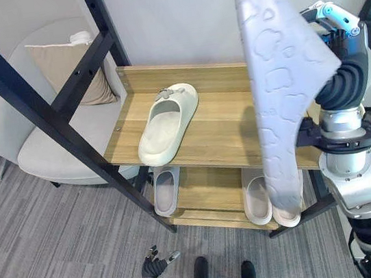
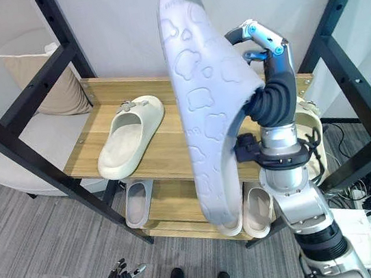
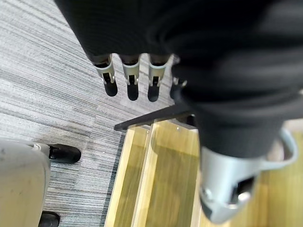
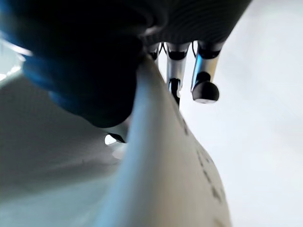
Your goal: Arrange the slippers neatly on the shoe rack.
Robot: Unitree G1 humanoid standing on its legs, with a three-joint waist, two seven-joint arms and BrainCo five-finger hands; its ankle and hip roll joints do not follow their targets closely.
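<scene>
Left eye view: your right hand (image 1: 335, 24) is clamped on the edge of a pale lavender slipper (image 1: 278, 84), held high and near vertical with the patterned outer side facing the camera. That grip sits at one side only, so the long free end can swing or twist out as you tilt it flat; the toe could also clip the black frame post (image 1: 43, 110) or the cream slipper (image 1: 167, 124) already on the top shelf of the shoe rack (image 1: 226, 133). Lower shelf holds one grey slipper (image 1: 166, 190) at left and a pale pair (image 1: 256, 198) at right, partly hidden by the held one. Your left hand (image 1: 155, 264) hangs low near the floor.

Right eye view: same scene. Bare space on the top shelf lies right of the cream slipper, behind the raised sole, so you're lowering half blind. A grey armchair (image 2: 27, 144) with a cushion (image 2: 50, 82) stands beside the rack.

Left wrist view: left hand (image 3: 130, 78) relaxed, fingers straight, holding nothing, over the carpet and the rack's corner.

Right wrist view: thumb and fingers (image 4: 203, 80) pinch the slipper's rim; little of the rim sits inside the grasp, slip risk seems real.
</scene>
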